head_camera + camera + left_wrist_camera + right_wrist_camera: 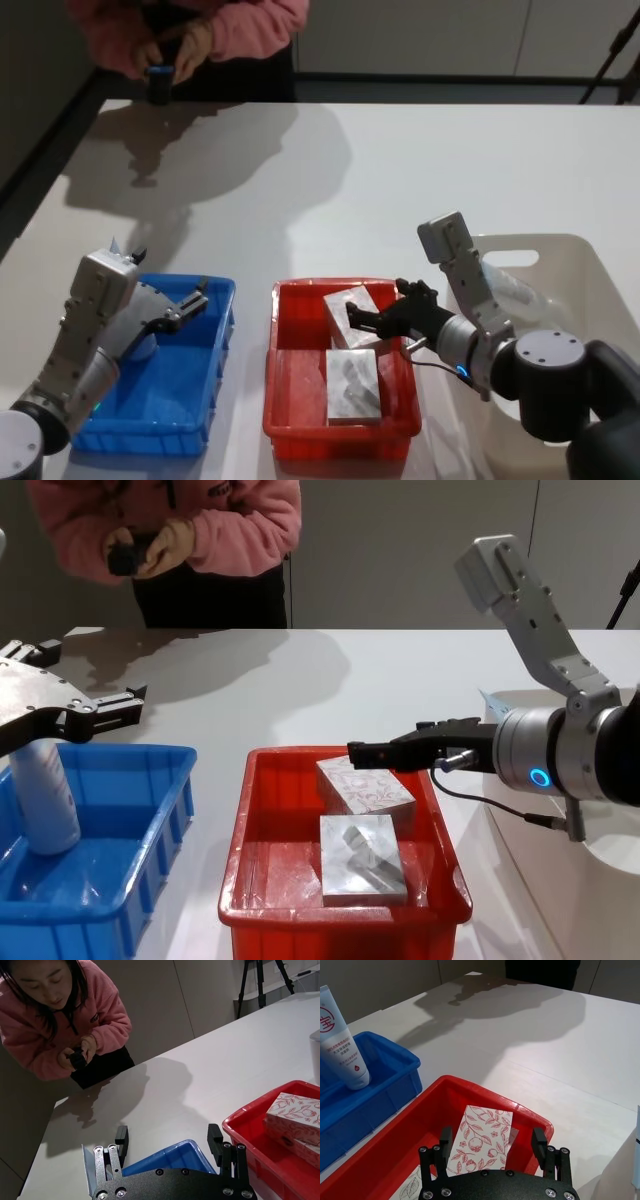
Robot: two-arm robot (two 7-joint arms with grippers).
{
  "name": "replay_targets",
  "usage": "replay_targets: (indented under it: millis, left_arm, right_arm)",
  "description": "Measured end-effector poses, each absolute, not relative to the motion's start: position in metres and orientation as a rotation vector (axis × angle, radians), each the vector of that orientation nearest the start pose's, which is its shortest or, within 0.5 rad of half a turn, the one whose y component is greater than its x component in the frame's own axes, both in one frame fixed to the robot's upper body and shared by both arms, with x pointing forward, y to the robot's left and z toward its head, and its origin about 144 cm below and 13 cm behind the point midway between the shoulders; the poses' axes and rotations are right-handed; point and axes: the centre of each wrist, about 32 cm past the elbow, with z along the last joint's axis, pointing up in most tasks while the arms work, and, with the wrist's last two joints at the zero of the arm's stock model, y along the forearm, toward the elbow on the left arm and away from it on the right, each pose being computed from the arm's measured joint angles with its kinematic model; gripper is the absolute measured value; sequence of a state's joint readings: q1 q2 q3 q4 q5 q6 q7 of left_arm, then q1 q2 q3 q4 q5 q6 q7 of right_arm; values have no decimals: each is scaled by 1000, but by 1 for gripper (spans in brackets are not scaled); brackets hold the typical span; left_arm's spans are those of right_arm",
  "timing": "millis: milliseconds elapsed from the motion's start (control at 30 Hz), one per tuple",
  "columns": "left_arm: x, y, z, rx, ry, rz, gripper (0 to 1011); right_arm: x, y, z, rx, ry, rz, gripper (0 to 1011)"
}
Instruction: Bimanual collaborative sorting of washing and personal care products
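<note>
Bench (450,160): white, carrying a blue crate (190,400) and a red crate (340,440).
Left end effector (168,1137): open, empty, above the blue crate.
Tube (45,790): upright in the blue crate, just beneath that end effector.
Right end effector (491,1136): open, empty, over the red crate.
Red-leaf box (350,308): directly below its fingertips.
Grey-leaf box (352,385): alongside, back toward its wrist.

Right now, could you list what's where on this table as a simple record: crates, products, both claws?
blue crate: holds pale blue tube, upright
red crate: holds red-leaf box at far end, grey-green box at near end, both lying flat
left gripper: open, above blue crate
right gripper: open, just above red-leaf box
white tub: on robot's right of red crate
</note>
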State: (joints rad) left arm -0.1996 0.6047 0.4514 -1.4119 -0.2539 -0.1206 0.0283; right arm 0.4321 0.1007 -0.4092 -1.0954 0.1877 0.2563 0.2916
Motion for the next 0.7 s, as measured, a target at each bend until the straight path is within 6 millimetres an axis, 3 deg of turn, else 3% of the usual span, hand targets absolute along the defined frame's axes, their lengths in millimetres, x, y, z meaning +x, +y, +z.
replay_targets:
  millis: [700]
  left_arm:
    - [489, 310, 1140, 304, -285, 1248, 1002]
  right_arm:
    - [573, -145, 1129, -342, 248, -965, 1001]
